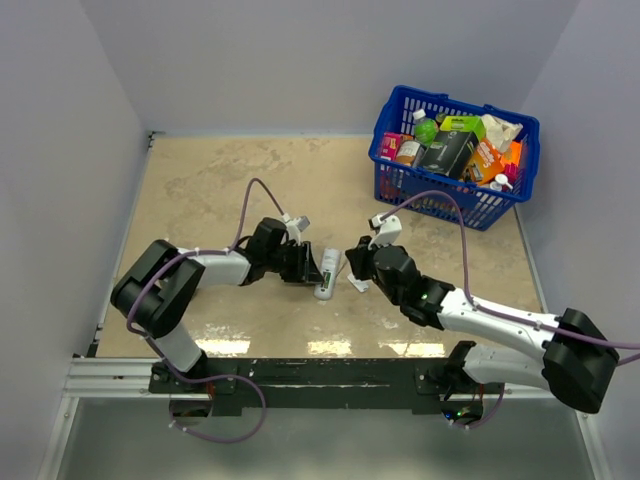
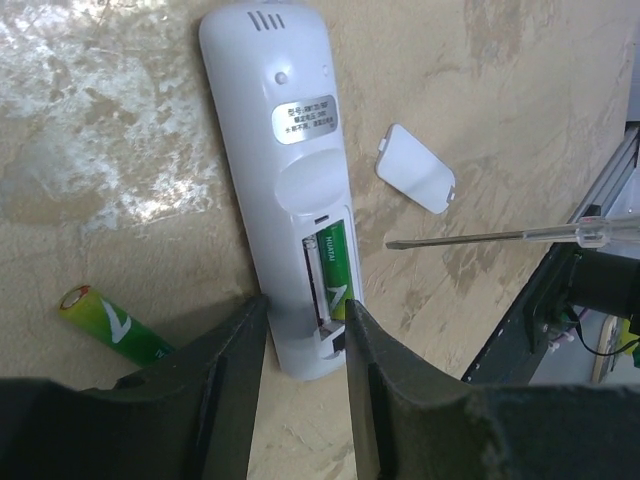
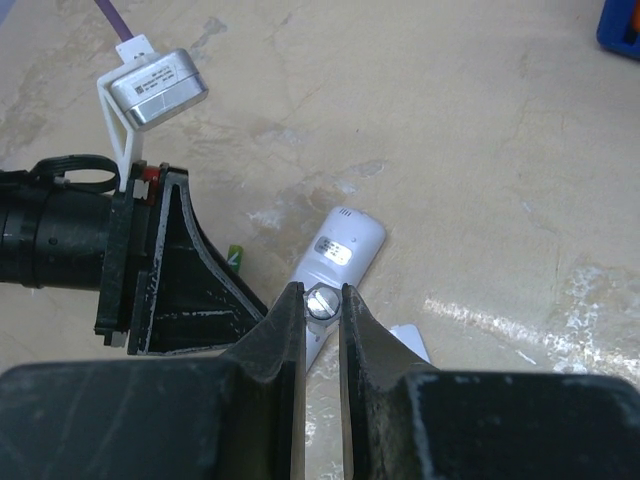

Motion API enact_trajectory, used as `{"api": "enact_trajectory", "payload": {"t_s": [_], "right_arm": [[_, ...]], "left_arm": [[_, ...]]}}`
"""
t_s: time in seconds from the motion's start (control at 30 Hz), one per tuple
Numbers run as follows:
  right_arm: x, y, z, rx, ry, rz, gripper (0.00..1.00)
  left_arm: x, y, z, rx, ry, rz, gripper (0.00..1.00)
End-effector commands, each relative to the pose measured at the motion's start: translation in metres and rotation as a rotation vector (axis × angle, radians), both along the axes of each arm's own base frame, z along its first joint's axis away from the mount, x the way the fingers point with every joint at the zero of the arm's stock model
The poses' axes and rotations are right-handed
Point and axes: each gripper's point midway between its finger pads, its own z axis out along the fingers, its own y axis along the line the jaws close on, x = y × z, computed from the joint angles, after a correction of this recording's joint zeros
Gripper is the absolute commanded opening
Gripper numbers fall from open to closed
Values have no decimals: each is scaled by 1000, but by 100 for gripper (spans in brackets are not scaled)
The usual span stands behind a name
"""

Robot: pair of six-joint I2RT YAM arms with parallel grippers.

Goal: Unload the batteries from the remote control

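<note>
The white remote control (image 2: 270,130) lies face down with its battery bay open. One of the batteries (image 2: 335,262), green, still sits in the bay. The other battery (image 2: 112,322) lies on the table left of the remote. My left gripper (image 2: 305,305) is part open around the remote's lower end, a finger on each side. My right gripper (image 3: 322,295) is shut on the handle of a thin screwdriver (image 2: 480,237). Its tip hovers just right of the bay, apart from the remote. In the top view both grippers (image 1: 305,262) (image 1: 358,270) flank the remote (image 1: 327,272).
The small white cover piece (image 2: 418,168) lies on the table right of the remote. A blue basket (image 1: 400,180) full of packaged goods stands at the back right. Grey walls close off the table on three sides.
</note>
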Motion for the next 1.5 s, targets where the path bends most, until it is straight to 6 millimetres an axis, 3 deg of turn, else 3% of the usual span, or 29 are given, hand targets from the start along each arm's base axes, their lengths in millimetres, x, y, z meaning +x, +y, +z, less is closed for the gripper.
{"api": "enact_trajectory", "payload": {"t_s": [0.0, 0.3, 0.6, 0.73, 1.13, 1.47], "right_arm": [[6, -5, 35, 61, -58, -53, 0], [5, -4, 38, 94, -68, -41, 0], [0, 11, 34, 41, -121, 84, 0], [0, 7, 29, 15, -146, 89, 0], [-5, 5, 11, -19, -159, 125, 0], [-5, 7, 18, 3, -168, 131, 0]], "left_arm": [[5, -17, 14, -68, -46, -21, 42], [-2, -29, 23, -121, -47, -41, 41], [12, -12, 37, -36, -92, 73, 42], [16, -7, 31, 9, -83, 97, 46], [16, -8, 16, 33, -54, 84, 47], [16, -16, 10, 9, -36, 60, 43]]}}
